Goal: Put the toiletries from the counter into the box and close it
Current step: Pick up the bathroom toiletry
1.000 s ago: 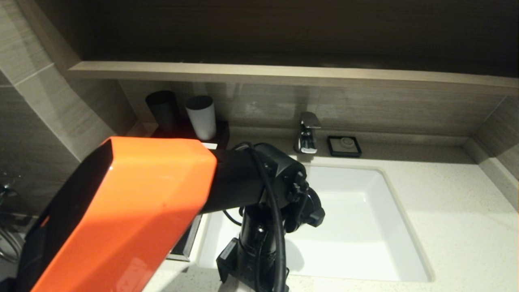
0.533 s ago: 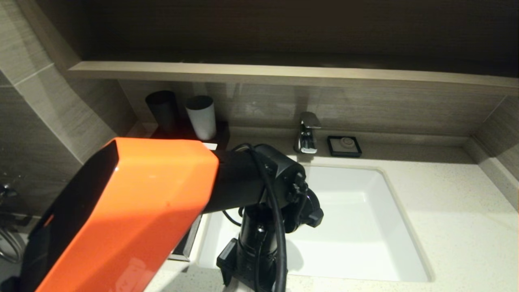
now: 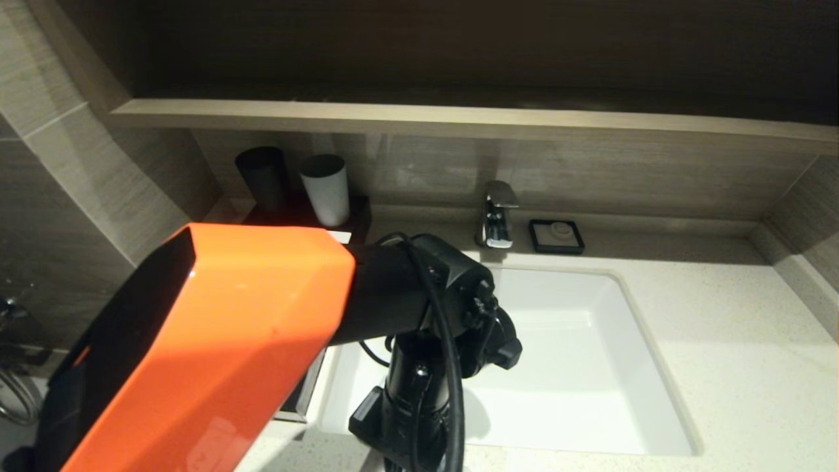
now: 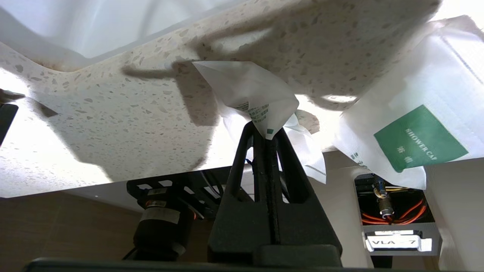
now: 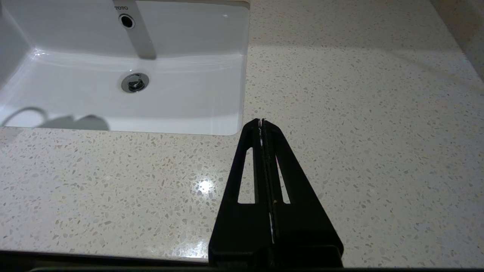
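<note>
- Left gripper, near the counter's front edge, is pinched together on the corner of a small white packet with green print; my fingers meet on the crumpled wrap and the rest of it fans out beyond my tips over the speckled counter.
- Right gripper sits idle with its fingers pressed together on nothing, over bare counter on the far side of the sink.
- A second packet, the shower cap with its green label, lies just beside the one I hold, overhanging the counter's edge; a third wrap peeks out from under my fingers.
- In the head view my own left arm hides most of the box; only a dark strip of it shows between the arm and the sink's left rim. From this I judge the box lies close by, toward the wall side of my left gripper, so the left arm is the nearer one for the carry.
- Two cups stand at the back left, the tap and soap dish behind the sink; none looks to block a short carry.
- My grip is on a corner only, so the packet may swing or slip.
</note>
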Available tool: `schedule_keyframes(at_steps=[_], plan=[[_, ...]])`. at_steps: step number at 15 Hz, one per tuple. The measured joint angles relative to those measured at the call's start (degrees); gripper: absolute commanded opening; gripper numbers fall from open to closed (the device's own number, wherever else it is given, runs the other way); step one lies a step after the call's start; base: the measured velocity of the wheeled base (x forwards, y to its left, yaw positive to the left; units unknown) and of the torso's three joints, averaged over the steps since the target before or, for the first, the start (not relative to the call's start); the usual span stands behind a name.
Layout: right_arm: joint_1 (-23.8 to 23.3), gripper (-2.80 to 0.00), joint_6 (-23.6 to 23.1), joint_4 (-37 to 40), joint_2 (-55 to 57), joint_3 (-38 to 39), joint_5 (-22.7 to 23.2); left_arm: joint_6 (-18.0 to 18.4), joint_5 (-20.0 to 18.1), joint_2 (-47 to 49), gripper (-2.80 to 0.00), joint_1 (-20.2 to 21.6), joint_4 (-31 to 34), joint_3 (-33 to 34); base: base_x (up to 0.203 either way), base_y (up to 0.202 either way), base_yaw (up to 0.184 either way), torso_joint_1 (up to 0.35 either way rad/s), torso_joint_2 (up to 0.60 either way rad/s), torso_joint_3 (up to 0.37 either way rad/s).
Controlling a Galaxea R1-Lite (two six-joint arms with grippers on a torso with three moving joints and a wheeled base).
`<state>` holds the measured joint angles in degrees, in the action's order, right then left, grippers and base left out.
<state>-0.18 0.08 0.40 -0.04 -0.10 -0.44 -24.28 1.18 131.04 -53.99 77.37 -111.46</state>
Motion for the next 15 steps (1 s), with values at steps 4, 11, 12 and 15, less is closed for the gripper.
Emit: schedule_keyframes(at_steps=[4, 11, 12, 15], plan=[[0.00, -2.80, 0.00, -0.02, 0.02, 0.00, 0.02, 0.01, 0.07, 0.00, -2.80, 0.00, 0.14, 0.02, 0.000, 0.000, 0.000, 0.000, 0.00, 0.000], [0.00, -2.80, 0.02, -0.06, 0.01, 0.00, 0.00, -0.48, 4.76, -2.61, -2.80, 0.59, -1.78, -0.23, 0.000, 0.000, 0.000, 0.000, 0.00, 0.000], [0.00, -2.80, 0.02, -0.02, 0.02, 0.00, 0.00, -0.60, 6.20, -3.41, -2.80, 0.77, -2.40, -0.23, 0.000, 0.000, 0.000, 0.000, 0.00, 0.000], [0.00, -2.80, 0.02, -0.02, 0.00, 0.00, 0.00, -1.15, 9.07, -6.59, -2.80, 2.41, -2.84, -0.26, 0.000, 0.000, 0.000, 0.000, 0.00, 0.000]])
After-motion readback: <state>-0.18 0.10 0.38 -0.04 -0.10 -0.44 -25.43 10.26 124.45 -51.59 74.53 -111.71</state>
